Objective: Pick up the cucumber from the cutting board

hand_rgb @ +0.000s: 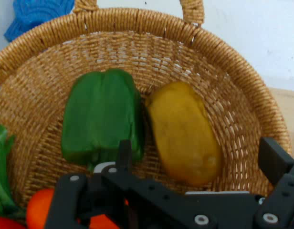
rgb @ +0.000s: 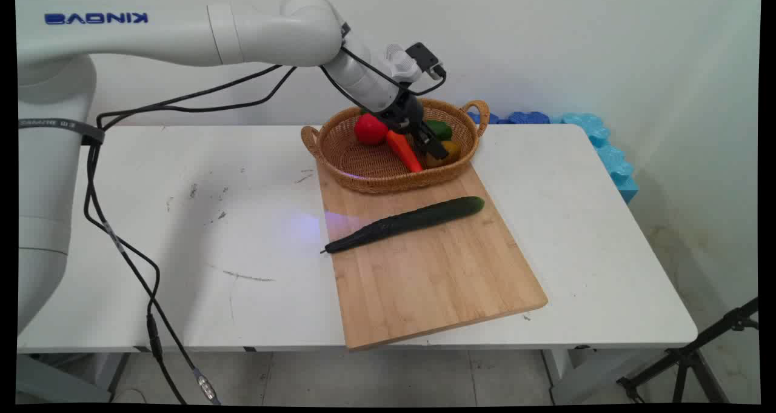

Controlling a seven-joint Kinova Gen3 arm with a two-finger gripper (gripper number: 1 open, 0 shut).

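Surface (rgb: 576, 231) carries a wooden board (rgb: 436, 273), where a cucumber (rgb: 405, 223) lies beside a wicker basket (rgb: 339, 152). Inside the basket, the gripper (rgb: 438, 148), fingers spread, hangs over a potato, touching a green pepper (hand_rgb: 101, 117), near a carrot (rgb: 404, 151) and tomato (rgb: 370, 128).

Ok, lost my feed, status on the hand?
Gripper open, low in basket. Nothing held. Potato and green pepper just ahead. Carrot beside it.
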